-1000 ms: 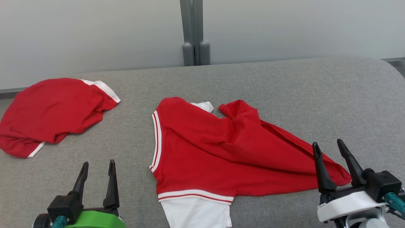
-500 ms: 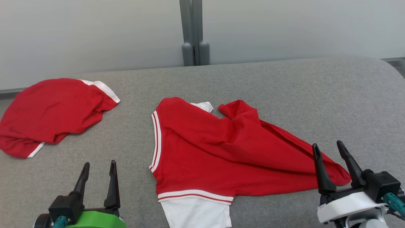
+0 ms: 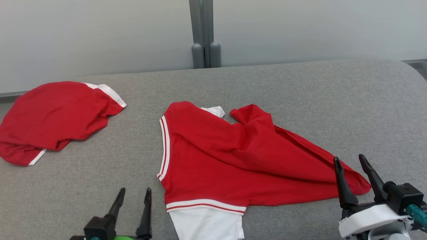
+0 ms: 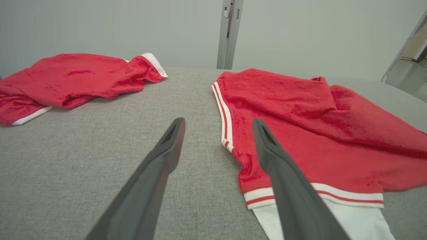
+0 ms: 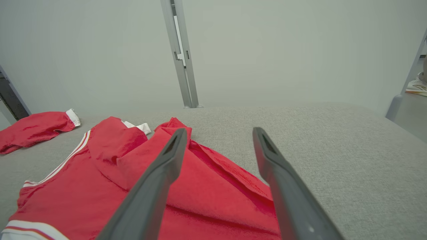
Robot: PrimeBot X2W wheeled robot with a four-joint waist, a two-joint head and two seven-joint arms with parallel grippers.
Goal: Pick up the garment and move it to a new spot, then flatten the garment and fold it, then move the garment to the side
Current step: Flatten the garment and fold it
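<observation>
a: where does the garment (image 3: 233,160) lie?

b: mid-way across the grey padded surface (image 3: 300,93), rumpled. its red body is bunched and drawn out to a point on the right, and a white panel pokes out under the striped hem at the near edge.

a: and the grippers?

b: the left gripper (image 3: 134,190) is spread and empty, just beside the striped left edge. the right gripper (image 3: 349,158) is spread and empty too, at the pointed right end, one finger over cloth and the other over bare surface.

a: what could go wrong?

b: the cloth looks doubled over on the right, so i judge a shallow pinch may take the top layer alone. the lift would then twist it rather than open it.

a: anything else?

b: if the left fingers close short of the edge they catch nothing, or nip the soft surface. then one arm lifts alone and the garment swings and bunches.

a: and the second red garment (image 3: 56,116)?

b: well apart, at far left. it matters only if the new spot is chosen on that side, where the two could overlap.
</observation>
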